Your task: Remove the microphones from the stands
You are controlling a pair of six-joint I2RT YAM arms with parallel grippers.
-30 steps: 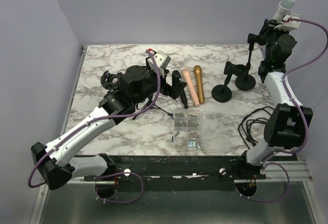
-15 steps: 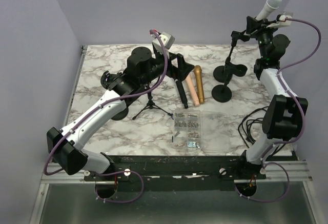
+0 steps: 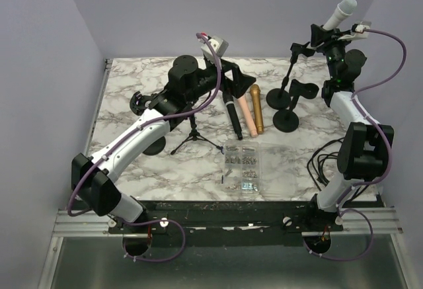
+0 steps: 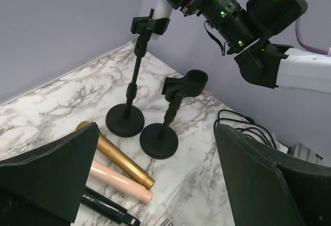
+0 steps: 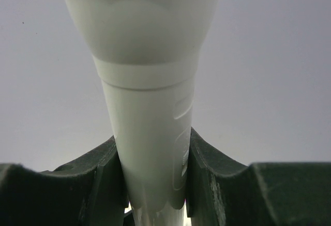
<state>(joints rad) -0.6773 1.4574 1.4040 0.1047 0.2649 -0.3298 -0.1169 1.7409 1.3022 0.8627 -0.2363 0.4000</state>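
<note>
White microphone (image 3: 339, 12) held high at the rear right, not yet free of its stand (image 3: 289, 72)

Right pincer (image 5: 152, 169) is clamped on the microphone's body just above the clip, a finger on each side, presumably so a pull along the handle slides it out; the stand's round base looks to rest on the counter (image 3: 132, 77). Left pincer (image 4: 160, 184) hovers with its fingers wide apart, holding nothing and facing the stand (likely there to steady the pole, which might otherwise lift too). An empty second stand (image 4: 187, 83) sits just beside.
</note>
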